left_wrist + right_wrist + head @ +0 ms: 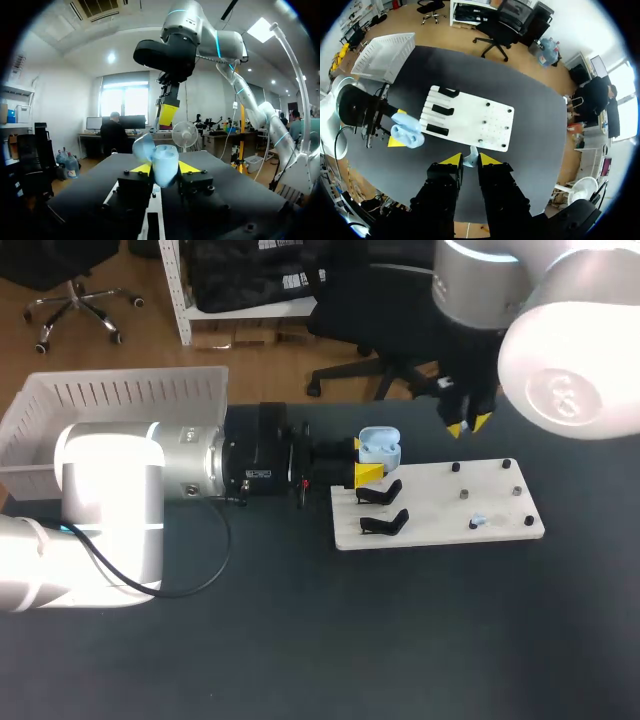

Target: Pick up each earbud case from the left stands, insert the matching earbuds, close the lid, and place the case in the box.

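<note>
My left gripper (368, 468) is shut on a light blue earbud case (380, 447) and holds it over the left end of the white board (440, 530). The case (164, 165) sits between the yellow fingertips (190, 166) with its lid open. Above and to the right of it hangs my right gripper (467, 424), shut on a small pale blue earbud (470, 160). From the right wrist, the case (407, 132) lies ahead of the gripper (470, 161) and off to one side. Another earbud (478, 522) lies on the board's right part.
Black stands (383, 523) sit at the board's left end (440, 109), and several small pegs stand on its right half. A white slatted basket (120, 405) is at the table's far left. Dark tabletop stretches in front of the board.
</note>
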